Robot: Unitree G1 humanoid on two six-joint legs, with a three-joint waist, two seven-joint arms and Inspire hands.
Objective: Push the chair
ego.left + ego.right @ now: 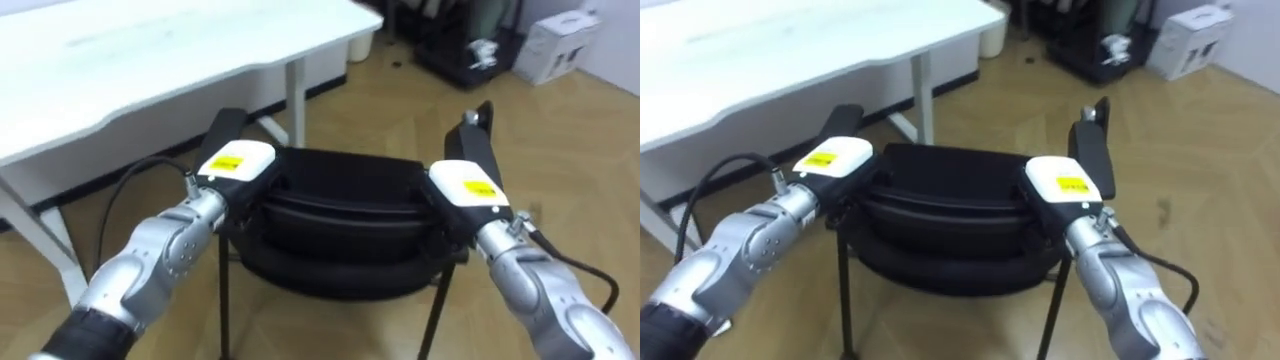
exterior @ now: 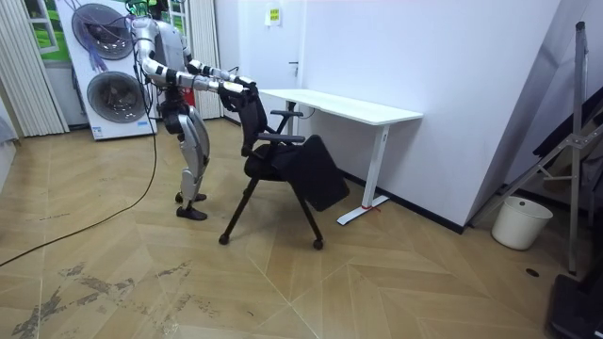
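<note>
Well, your fingers are hidden over the backrest of the chair [image 1: 340,215], so their grip cannot be told; the left hand [image 1: 238,163] and right hand [image 1: 467,186] sit on its top corners, at 10 and 2 o'clock. It stands at 12, short of the desk [image 1: 150,60]. Likely light, stiff, free-rolling; push evenly at the top. The bin [image 2: 520,222], far off near 1 o'clock, hides its contents.

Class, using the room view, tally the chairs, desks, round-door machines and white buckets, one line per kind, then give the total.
Chair: 1
Desk: 1
Round-door machines: 2
White bucket: 1
Total: 5
</note>
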